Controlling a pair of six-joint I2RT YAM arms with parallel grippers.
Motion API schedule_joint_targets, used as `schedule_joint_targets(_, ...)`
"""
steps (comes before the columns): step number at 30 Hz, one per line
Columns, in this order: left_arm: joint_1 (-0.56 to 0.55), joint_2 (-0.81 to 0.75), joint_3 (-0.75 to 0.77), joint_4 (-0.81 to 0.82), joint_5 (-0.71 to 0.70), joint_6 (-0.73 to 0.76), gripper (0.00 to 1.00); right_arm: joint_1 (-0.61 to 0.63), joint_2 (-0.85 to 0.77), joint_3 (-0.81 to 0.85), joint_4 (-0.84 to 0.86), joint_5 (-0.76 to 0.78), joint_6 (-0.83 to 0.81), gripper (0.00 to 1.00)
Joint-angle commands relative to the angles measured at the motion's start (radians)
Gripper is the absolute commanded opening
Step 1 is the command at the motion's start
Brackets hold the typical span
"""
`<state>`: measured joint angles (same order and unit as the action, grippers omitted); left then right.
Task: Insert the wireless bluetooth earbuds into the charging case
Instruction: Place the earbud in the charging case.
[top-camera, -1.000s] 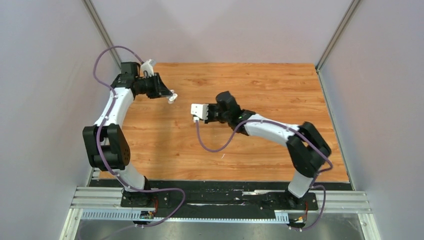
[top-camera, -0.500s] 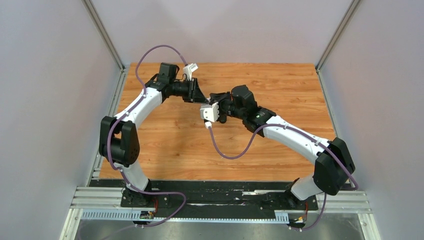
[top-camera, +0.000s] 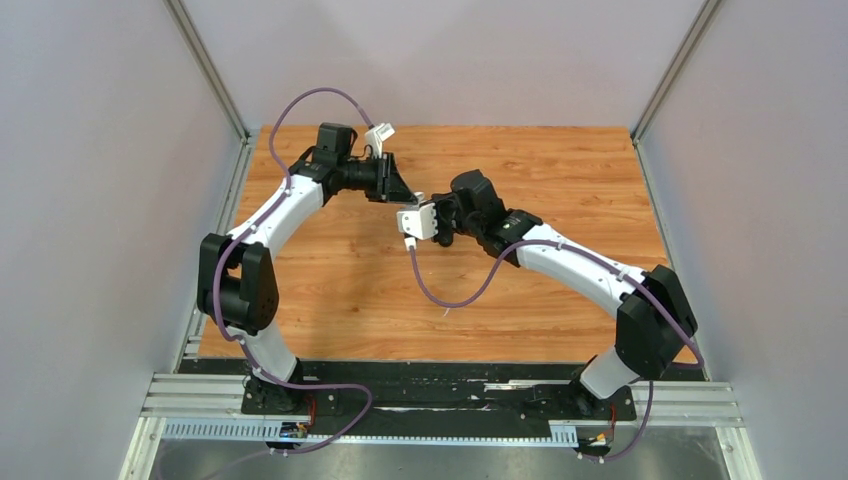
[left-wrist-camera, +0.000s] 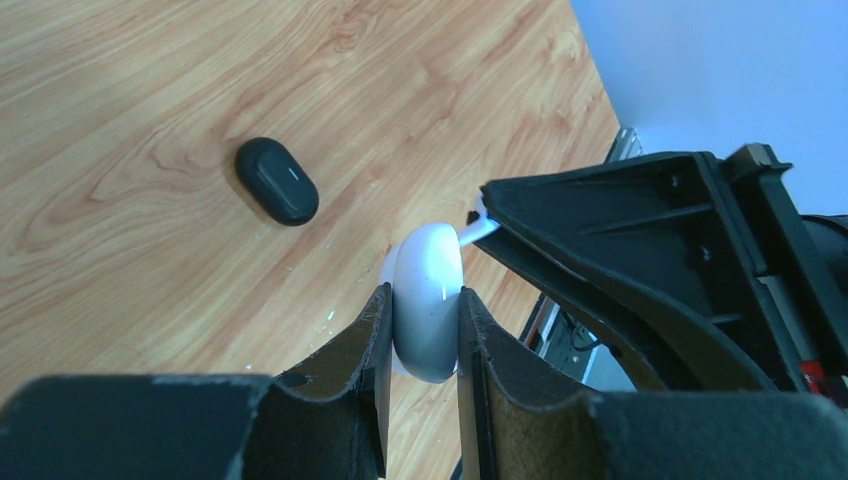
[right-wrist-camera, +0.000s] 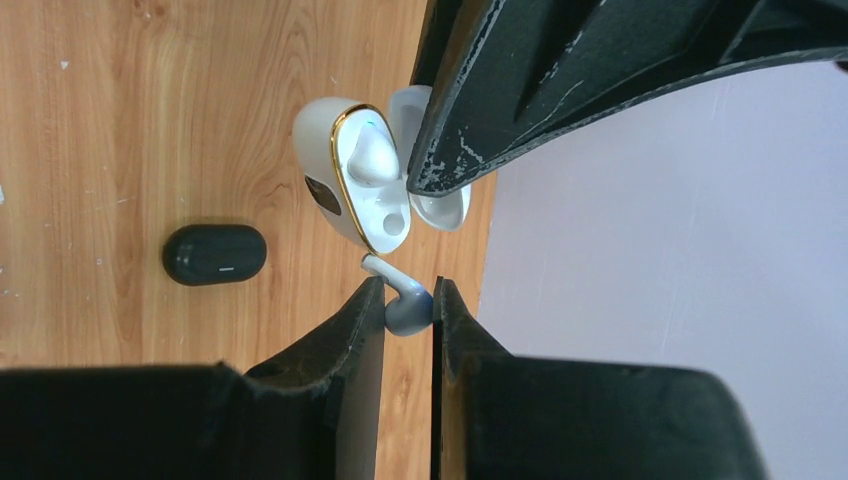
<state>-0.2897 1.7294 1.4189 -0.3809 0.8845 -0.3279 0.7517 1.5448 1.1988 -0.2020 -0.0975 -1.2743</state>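
White earbud (right-wrist-camera: 404, 310) tight in right pincer (right-wrist-camera: 408, 290), stem toward open charging case (right-wrist-camera: 362, 190), tight in left pincer (left-wrist-camera: 422, 296).

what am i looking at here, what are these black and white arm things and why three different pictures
These are two robot arms bolted at the near edge of a wooden table. The wide picture looks down from above. The other two come from a camera on each wrist, so the black wedges in them are gripper fingers. The left gripper clamps an open white charging case. The right gripper pinches a white earbud, its stem towards the case. A small black oval case lies shut on the table.
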Motion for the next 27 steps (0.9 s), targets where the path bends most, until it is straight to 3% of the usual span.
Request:
schedule_joint_targets(1,-0.016,-0.051,0.021,0.019,0.016,0.011,0.0,0.005,0.021,0.082,-0.022,0.073,0.095,0.0)
schedule_joint_targets(11,-0.019,-0.032,0.053,-0.03,-0.045,0.026,0.0,0.003,0.025,0.167,-0.158,0.033,0.255,0.0)
schedule_joint_targets(27,-0.02,-0.034,0.035,0.03,0.041,0.005,0.0,0.011,0.114,0.255,-0.186,0.071,0.277,0.0)
